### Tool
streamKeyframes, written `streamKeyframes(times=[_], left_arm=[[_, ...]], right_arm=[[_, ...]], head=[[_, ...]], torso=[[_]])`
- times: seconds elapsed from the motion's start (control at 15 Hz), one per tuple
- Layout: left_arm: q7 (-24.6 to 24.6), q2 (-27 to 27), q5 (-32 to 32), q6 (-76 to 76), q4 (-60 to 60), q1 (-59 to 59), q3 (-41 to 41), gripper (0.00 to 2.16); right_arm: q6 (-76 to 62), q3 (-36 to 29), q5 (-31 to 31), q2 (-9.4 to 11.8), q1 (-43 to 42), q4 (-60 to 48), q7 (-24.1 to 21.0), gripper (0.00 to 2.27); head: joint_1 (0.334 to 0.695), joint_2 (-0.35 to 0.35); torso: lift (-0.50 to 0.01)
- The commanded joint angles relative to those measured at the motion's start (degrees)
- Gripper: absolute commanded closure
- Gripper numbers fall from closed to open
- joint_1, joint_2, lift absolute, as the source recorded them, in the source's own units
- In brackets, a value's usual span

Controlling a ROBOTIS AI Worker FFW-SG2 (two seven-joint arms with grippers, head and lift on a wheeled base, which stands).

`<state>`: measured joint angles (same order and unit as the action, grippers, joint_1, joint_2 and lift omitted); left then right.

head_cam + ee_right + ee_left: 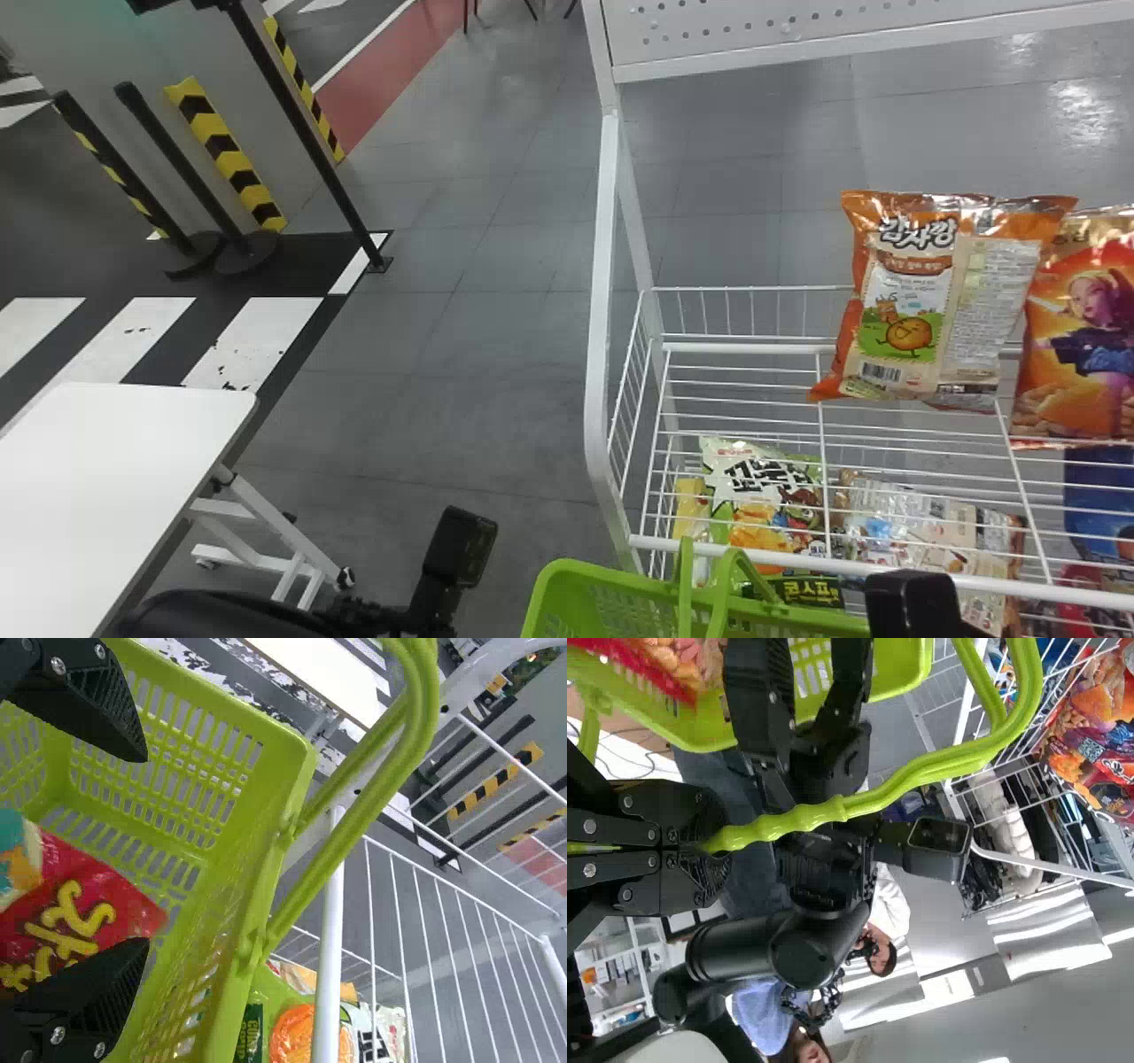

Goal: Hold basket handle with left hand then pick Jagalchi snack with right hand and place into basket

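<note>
Two left fingers (694,884) are closed on the green basket handle (921,773). The right fingers (99,707) are parted wide and empty; beyond them, a red snack bag (89,908) is held by the basket (204,819).

Tbh the basket (306,757) was smooth, kinda shiny plastic, and the red snack bag (115,895) was glossy, crinkly film. Rack (602,266) looked like smooth painted metal, tabletop (115,478) smooth too, floor (496,354) mostly matt.

The green basket (620,579) is cut off by the head view's bottom edge. The red snack bag (97,895) inside it runs past the right wrist view's left edge. Head view's right edge cuts off the orange snack bag (1063,390).
</note>
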<state>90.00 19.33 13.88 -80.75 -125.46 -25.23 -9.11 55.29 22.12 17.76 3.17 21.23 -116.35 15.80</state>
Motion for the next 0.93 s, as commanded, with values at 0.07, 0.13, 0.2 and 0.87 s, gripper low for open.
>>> streamKeyframes(times=[0.07,0.13,0.2,0.87], left_arm=[[0.6,0.0,0.0,-0.1,-0.1,0.0,-0.5,2.15],[0.6,0.0,0.0,-0.1,0.0,0.0,-0.6,2.15],[0.6,0.0,0.0,-0.1,0.0,0.0,-0.6,2.15],[0.6,-0.4,-0.1,0.1,0.2,-1.4,-1.4,2.15]], right_arm=[[1.3,-2.4,0.2,0.3,2.8,-7.1,0.5,0.07],[3.4,-4.0,0.2,0.7,4.3,-11.0,0.5,0.07],[6.0,-6.1,-0.1,0.9,5.7,-14.9,0.5,0.07],[-15.3,-23.5,-2.8,0.4,16.0,-20.5,6.8,0.09]], head=[[0.695,0.350],[0.695,0.350],[0.695,0.350],[0.695,0.123]], torso=[[-0.009],[-0.009],[-0.009],[-0.009]])
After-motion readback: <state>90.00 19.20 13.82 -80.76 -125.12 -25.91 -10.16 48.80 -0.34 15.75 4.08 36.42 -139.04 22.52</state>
